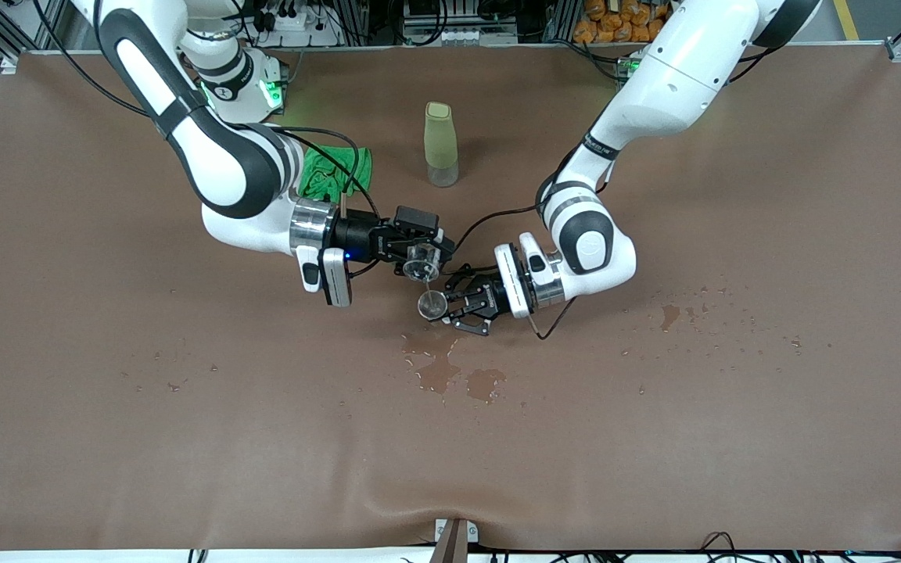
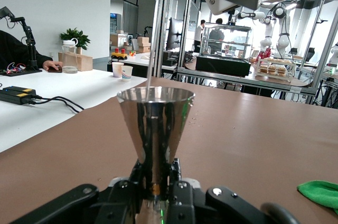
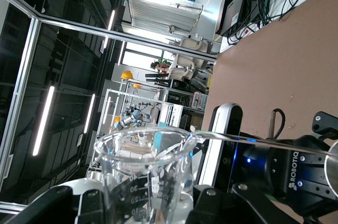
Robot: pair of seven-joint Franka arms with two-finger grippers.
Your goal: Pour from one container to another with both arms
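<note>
Both arms met over the middle of the brown table [image 1: 654, 438]. Right gripper [image 1: 419, 262] was clamped on a small clear glass measuring beaker with printed graduations [image 1: 421, 270], tipped over so its spout faced down. Left gripper [image 1: 458, 305] was clamped on the narrow waist of a shiny steel cone-shaped jigger [image 1: 432, 304], held upright directly under the beaker. In the left wrist view a thin stream [image 2: 150, 73] ran straight down into the jigger's mouth [image 2: 155, 95], so I judged the pour was underway.

Dark wet patches [image 1: 450, 375] sat on the table, nearer the front camera than the grippers, with scattered droplets [image 1: 673, 314] toward the left arm's end. Spill risk was real.

For this step:
- keep the jigger level and fixed, mouth centred under the spout
- change the beaker's tilt slowly; a fast roll would push the stream past that narrow rim
- keep the spout close above the rim
- level the beaker before the jigger brims

Tall pale green bottle with clear base [image 1: 440, 145] and crumpled green cloth [image 1: 333, 172] stood nearer the bases, uninvolved.
</note>
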